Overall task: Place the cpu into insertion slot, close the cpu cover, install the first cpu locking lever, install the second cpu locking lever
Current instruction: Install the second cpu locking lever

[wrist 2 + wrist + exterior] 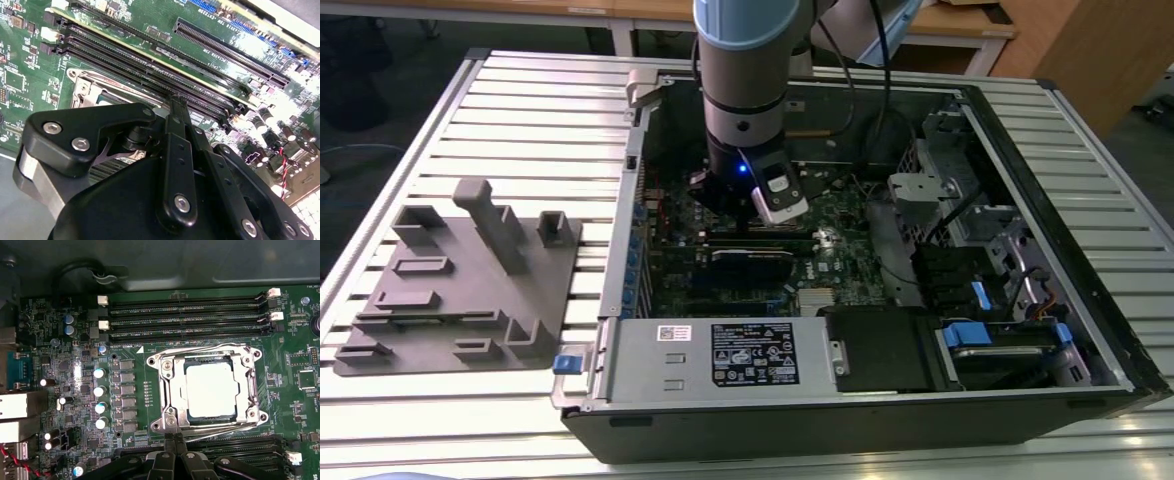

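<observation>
1. Silver ribbed table [520, 110] under everything, with the open computer case [1067, 250] lying on it and a grey holder block [467, 290] well off toward the exterior view's left.
2. My arm reaches down into the case, and the gripper [175, 442] sits low over the green board [65, 365], just beside the socket.
3. Its two fingers [176, 117] are pressed together, tips touching, with nothing pinched between them.
4. In the first wrist view the cpu [210, 390] lies flat in the insertion slot [186, 416], and the cpu cover [167, 390] looks folded down around it.
5. A thin wire lever [200, 351] runs along one side of the cover — I can't tell if it is hooked down.
6. What could go wrong, I think: the closed tips could slide off such a skinny lever and poke the board or the long black memory slots [185, 320] nearby.
7. Pushing hard on a cover that isn't flat could hurt the chip — or the tiny pins under it.
</observation>
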